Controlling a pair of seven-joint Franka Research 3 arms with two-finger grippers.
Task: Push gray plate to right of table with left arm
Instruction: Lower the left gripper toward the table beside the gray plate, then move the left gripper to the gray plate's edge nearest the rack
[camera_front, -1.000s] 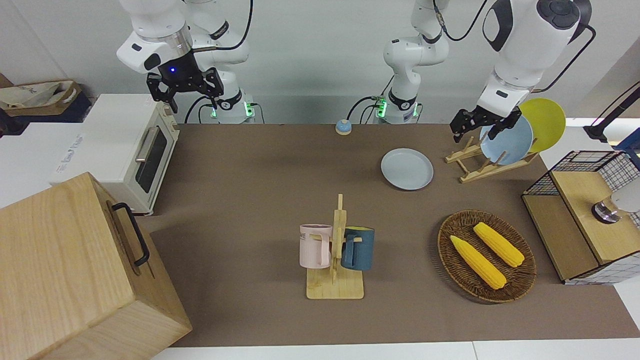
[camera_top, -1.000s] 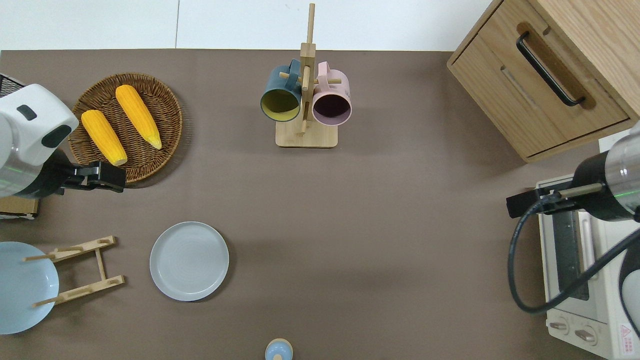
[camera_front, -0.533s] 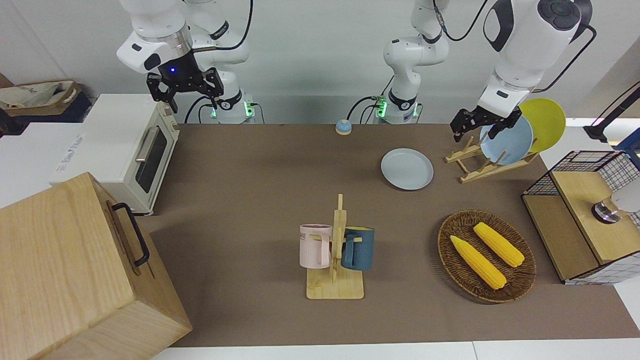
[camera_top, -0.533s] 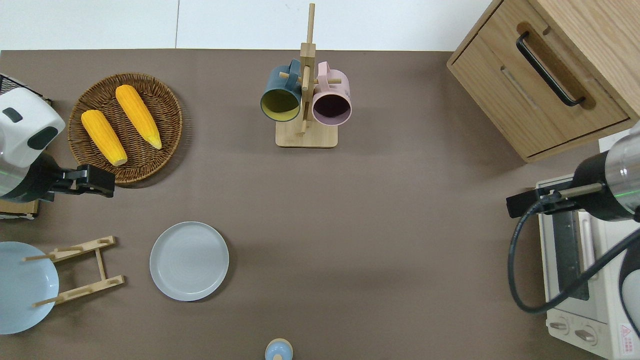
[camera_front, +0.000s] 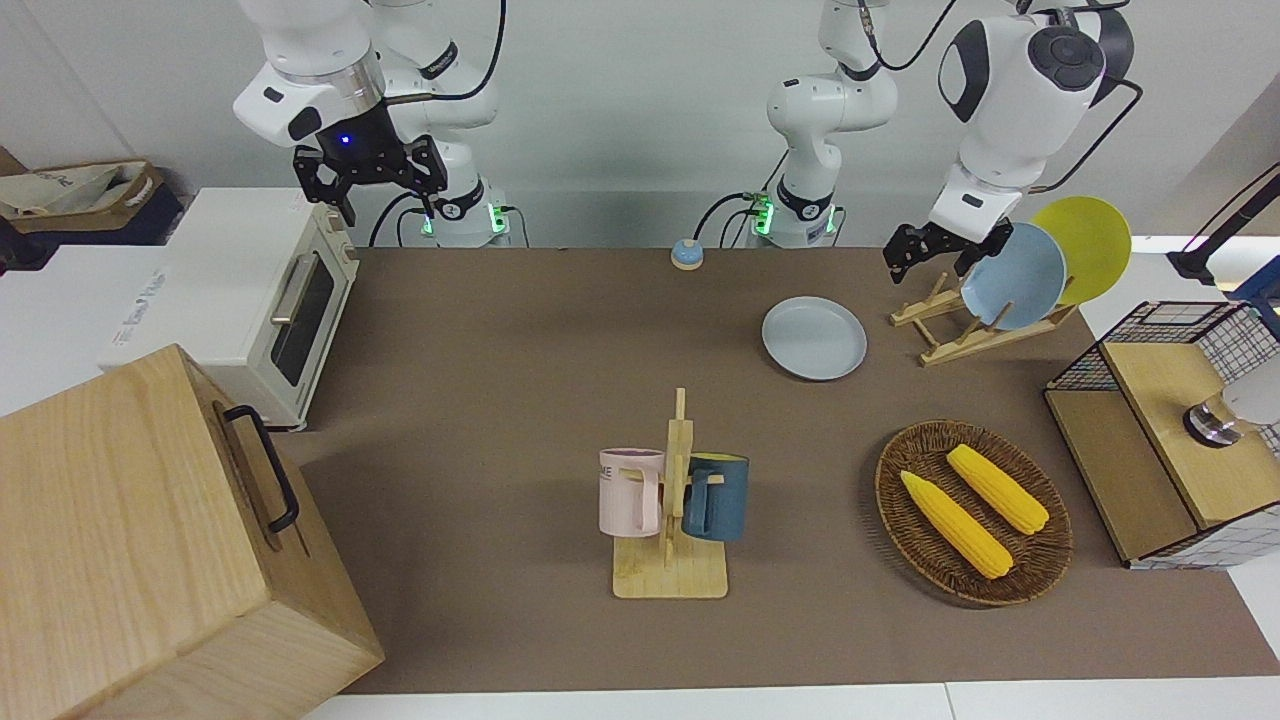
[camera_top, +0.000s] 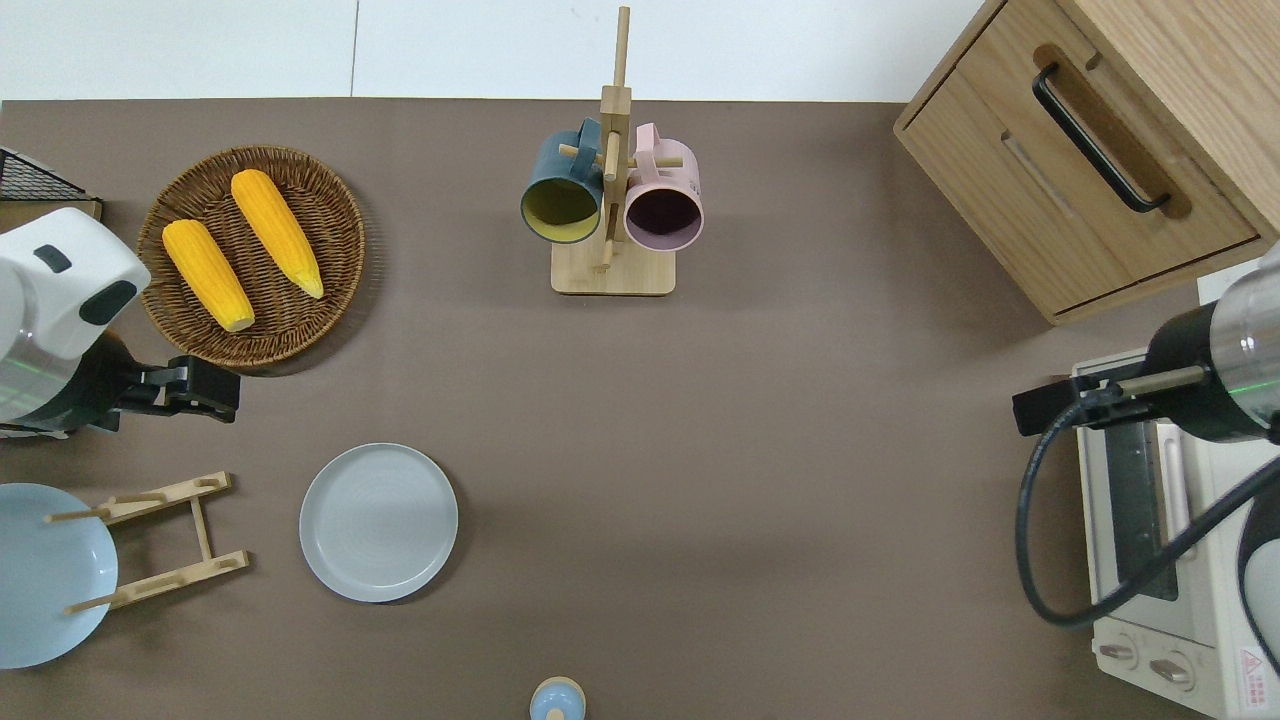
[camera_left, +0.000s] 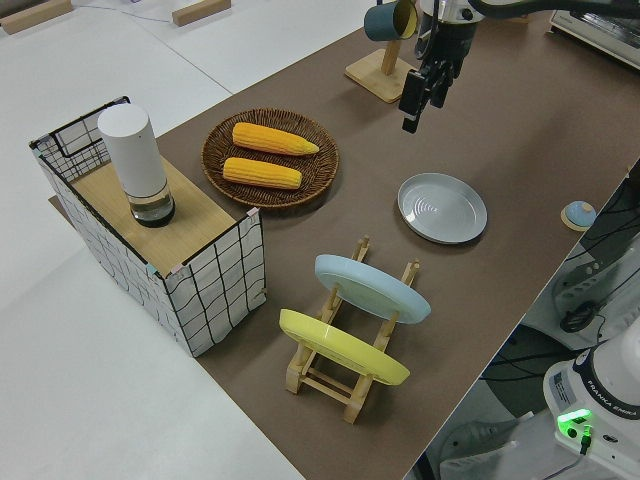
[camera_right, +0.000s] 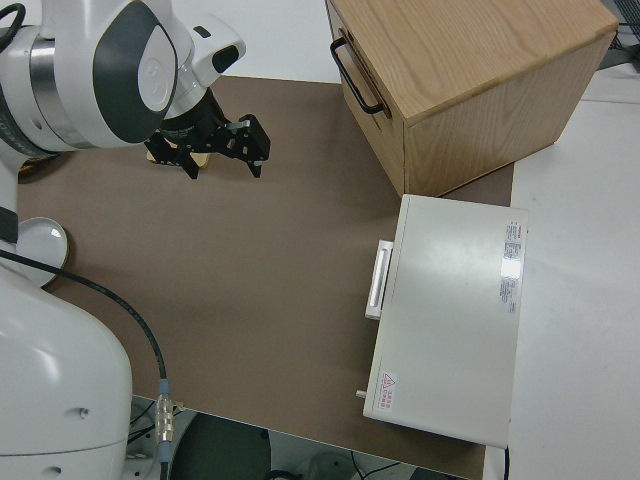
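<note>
Approach step. The gray plate (camera_top: 379, 522) lies flat on the tabletop (camera_top: 760, 450) beside the plate rack (camera_top: 160, 541), untouched. The left tool (camera_top: 212, 388), fingers apart and empty, hangs raised; it must next descend beside the plate's rack-side rim. Right arm parked.

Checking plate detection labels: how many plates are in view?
3. The gray plate lies flat on the table. The sky-blue plate and the yellow plate stand in the wooden plate rack beside it, toward the left arm's end. None looks hidden.
</note>
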